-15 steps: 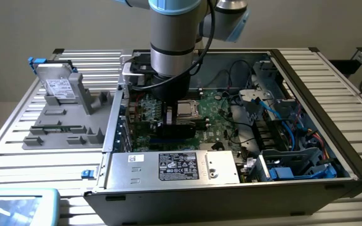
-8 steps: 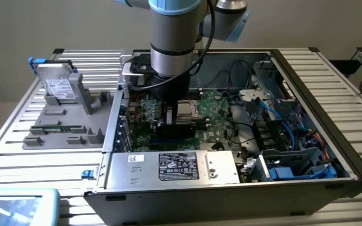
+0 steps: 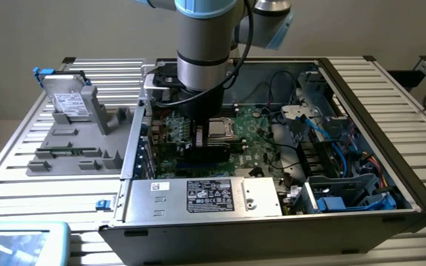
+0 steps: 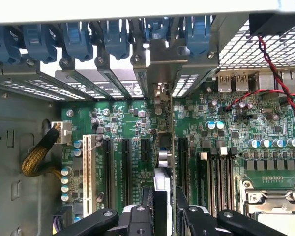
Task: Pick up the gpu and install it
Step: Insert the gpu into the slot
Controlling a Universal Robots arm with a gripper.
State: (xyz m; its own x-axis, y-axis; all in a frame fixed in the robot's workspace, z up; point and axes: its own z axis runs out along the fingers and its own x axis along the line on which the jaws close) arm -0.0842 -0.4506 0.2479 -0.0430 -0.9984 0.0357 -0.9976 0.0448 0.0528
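The slatted aluminium table (image 3: 390, 83) carries the open black tower computer case (image 3: 420, 199), which lies on its side. Inside the case, the green motherboard (image 4: 123, 118) faces up, and the silver power supply box (image 3: 198, 197) sits at the near wall. A grey moulded parts holder (image 3: 72, 152) rests on the table at the exterior view's left. A silver hard drive with a white label (image 3: 69, 102) stands in it. I reach down into the case over the expansion slots. My gripper (image 4: 166, 201) is partly closed, with one finger on each face of the gpu (image 4: 163, 160), a thin card with a green board and a black cover. The card stands on edge, parallel to the slots. Its metal bracket end meets the row of blue retaining latches (image 4: 115, 39). I cannot tell whether it is seated.
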